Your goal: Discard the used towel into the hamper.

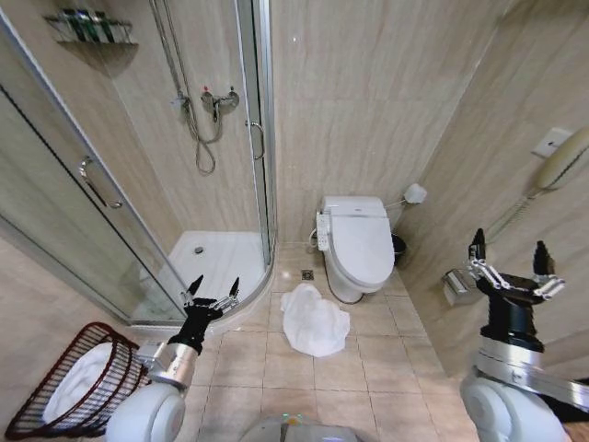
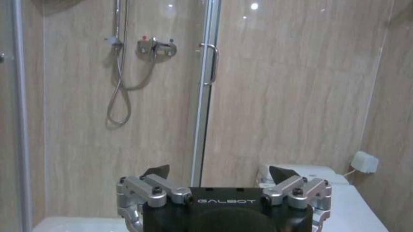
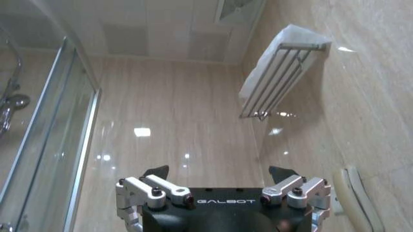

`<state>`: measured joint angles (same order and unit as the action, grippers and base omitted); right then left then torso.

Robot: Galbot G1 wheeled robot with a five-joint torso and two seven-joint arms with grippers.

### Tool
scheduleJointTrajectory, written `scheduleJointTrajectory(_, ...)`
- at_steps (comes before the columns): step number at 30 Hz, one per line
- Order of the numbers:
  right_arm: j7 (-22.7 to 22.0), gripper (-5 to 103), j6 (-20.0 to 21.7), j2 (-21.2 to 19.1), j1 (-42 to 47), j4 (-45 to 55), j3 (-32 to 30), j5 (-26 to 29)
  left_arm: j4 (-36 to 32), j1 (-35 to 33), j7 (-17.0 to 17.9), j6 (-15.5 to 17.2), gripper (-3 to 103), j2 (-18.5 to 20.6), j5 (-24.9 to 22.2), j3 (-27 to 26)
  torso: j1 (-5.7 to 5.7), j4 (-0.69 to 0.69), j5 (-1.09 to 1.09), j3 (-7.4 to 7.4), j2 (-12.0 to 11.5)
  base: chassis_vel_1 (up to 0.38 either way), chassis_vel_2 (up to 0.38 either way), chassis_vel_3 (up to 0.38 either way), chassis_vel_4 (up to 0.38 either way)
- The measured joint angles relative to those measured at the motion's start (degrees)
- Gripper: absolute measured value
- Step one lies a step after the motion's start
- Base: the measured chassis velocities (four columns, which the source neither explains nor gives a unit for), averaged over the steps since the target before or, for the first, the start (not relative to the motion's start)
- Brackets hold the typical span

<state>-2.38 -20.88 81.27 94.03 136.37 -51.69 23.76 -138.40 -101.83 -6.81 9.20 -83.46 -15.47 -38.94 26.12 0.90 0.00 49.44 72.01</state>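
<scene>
A crumpled white towel (image 1: 314,319) lies on the tiled floor just in front of the toilet (image 1: 357,243). The hamper (image 1: 33,411), a dark red-brown wire basket holding white cloth, stands at the lower left by the shower. My left gripper (image 1: 213,288) is raised and open, left of the towel and up-right of the hamper, holding nothing; its fingertips (image 2: 156,170) point toward the shower wall. My right gripper (image 1: 509,250) is held up at the right near the wall, open and holding nothing, its fingertips (image 3: 283,172) aimed upward.
A glass shower enclosure (image 1: 120,184) with a white tray fills the left. A small dark bin (image 1: 398,247) sits beside the toilet, a paper holder (image 1: 454,285) and wall phone (image 1: 561,161) on the right wall. A towel rack (image 3: 277,79) hangs high on the wall.
</scene>
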Motion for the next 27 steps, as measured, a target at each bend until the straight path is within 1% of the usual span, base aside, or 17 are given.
scheduleJointTrajectory(4,1.0,100,1.6,0.0,1.2,0.0,0.2,0.0,0.0,0.0,0.0,0.0,100,0.0,0.0,0.0,-0.41,0.00,0.00,-0.48,-0.9,0.000,0.000,0.000,0.000)
scheduleJointTrajectory(5,1.8,100,2.7,0.0,2.1,-0.3,0.7,0.2,0.0,0.0,0.0,0.0,100,0.0,0.0,0.0,-0.63,-0.01,-0.01,-0.70,-1.3,0.000,0.000,0.000,0.000)
scheduleJointTrajectory(7,2.3,100,3.5,-0.2,2.9,-3.3,2.5,0.8,0.0,0.0,0.0,0.0,100,0.0,0.0,0.0,-1.03,0.00,0.00,-1.19,-2.2,0.000,0.000,0.000,0.000)
scheduleJointTrajectory(8,2.3,100,3.5,-0.2,2.9,-3.3,2.5,0.8,0.0,0.0,0.0,0.0,100,0.0,0.0,0.0,-1.03,0.00,0.00,-1.19,-2.2,0.000,0.000,0.000,0.000)
scheduleJointTrajectory(11,3.9,100,3.8,-0.7,3.7,-10.2,4.8,2.9,0.0,0.0,0.0,0.0,100,0.0,0.0,0.0,-1.59,0.00,0.00,-1.89,-3.5,0.000,0.000,0.000,0.000)
scheduleJointTrajectory(12,3.9,100,3.8,-0.7,3.7,-10.2,4.8,2.9,0.0,0.0,0.0,0.0,100,0.0,0.0,0.0,-1.59,0.00,0.00,-1.89,-3.5,0.000,0.000,0.000,0.000)
scheduleJointTrajectory(13,4.4,100,3.8,-1.1,4.0,-12.3,5.6,3.3,0.0,0.0,0.0,0.0,100,0.0,0.0,0.0,-1.75,0.00,0.01,-2.10,-3.9,0.000,0.000,0.000,0.000)
scheduleJointTrajectory(14,4.8,100,3.5,-1.5,4.1,-15.0,6.5,3.2,0.0,0.0,0.0,0.0,100,0.0,0.0,0.0,-1.95,0.00,0.00,-2.34,-4.3,0.000,0.000,0.000,0.000)
scheduleJointTrajectory(15,4.8,100,3.5,-1.5,4.1,-15.0,6.5,3.2,0.0,0.0,0.0,0.0,100,0.0,0.0,0.0,-1.95,0.00,0.00,-2.34,-4.3,0.000,0.000,0.000,0.000)
scheduleJointTrajectory(16,5.0,100,2.8,-1.7,4.1,-17.4,7.3,2.3,0.0,0.0,0.0,0.0,100,0.0,0.0,0.0,-2.15,0.00,0.03,-2.58,-4.7,0.000,0.000,0.000,0.000)
scheduleJointTrajectory(18,5.2,100,1.6,-2.0,4.4,-20.4,7.8,1.0,0.0,0.0,0.0,0.0,100,0.0,0.0,0.0,-2.53,0.00,0.01,-3.03,-5.5,0.000,0.000,0.000,0.000)
scheduleJointTrajectory(19,5.2,100,1.6,-2.0,4.4,-20.4,7.8,1.0,0.0,0.0,0.0,0.0,100,0.0,0.0,0.0,-2.53,0.00,0.01,-3.03,-5.5,0.000,0.000,0.000,0.000)
scheduleJointTrajectory(25,4.8,100,-0.3,-1.9,5.5,-21.9,7.6,1.2,0.0,0.0,0.0,0.0,100,0.0,0.0,0.0,-3.47,-0.01,0.00,-4.15,-7.6,0.000,0.000,0.000,0.000)
scheduleJointTrajectory(27,4.8,100,-0.5,-1.8,5.6,-21.9,7.7,1.2,0.0,0.0,0.0,0.0,100,0.0,0.0,0.0,-3.61,0.00,0.00,-4.33,-7.9,0.000,0.000,0.000,0.000)
